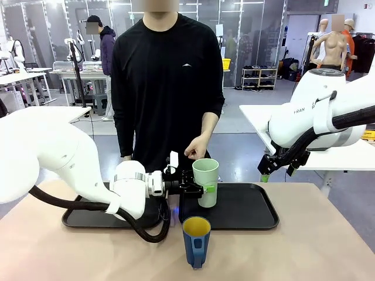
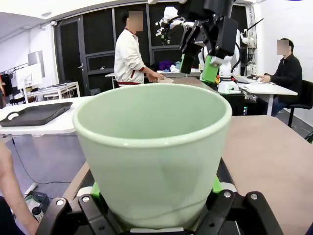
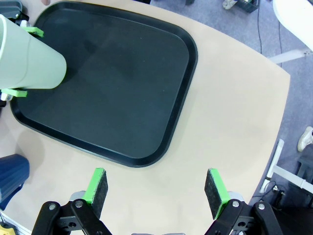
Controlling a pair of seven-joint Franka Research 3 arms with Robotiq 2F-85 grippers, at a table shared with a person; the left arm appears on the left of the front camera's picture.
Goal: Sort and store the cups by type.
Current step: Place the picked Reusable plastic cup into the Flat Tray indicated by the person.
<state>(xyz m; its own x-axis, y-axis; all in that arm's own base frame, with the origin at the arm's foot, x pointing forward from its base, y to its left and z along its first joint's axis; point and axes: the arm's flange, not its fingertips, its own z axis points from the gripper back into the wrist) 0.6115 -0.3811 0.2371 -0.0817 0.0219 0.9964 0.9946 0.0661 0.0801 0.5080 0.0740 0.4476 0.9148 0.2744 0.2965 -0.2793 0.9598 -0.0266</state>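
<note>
My left gripper (image 1: 203, 188) is shut on a pale mint-green tumbler (image 1: 205, 180), its green pads pressed to both sides. The tumbler stands upright over the left end of the right black tray (image 1: 249, 211); whether its base touches the tray I cannot tell. The left wrist view has the tumbler (image 2: 151, 156) close up between the pads. A dark blue mug (image 1: 196, 240) with a yellow inside stands on the table in front of the trays. My right gripper (image 1: 276, 171) hangs open and empty above the table's right side. In its own view the gripper (image 3: 155, 172) looks down past the tray's corner (image 3: 171, 127), with the tumbler (image 3: 29, 61) and mug (image 3: 12, 178) at left.
A second black tray (image 1: 76, 219) lies at the left, partly under my left arm. The person stands at the far edge, one hand (image 1: 196, 146) just behind the tumbler. Bare tabletop (image 1: 304, 252) lies to the right of the mug.
</note>
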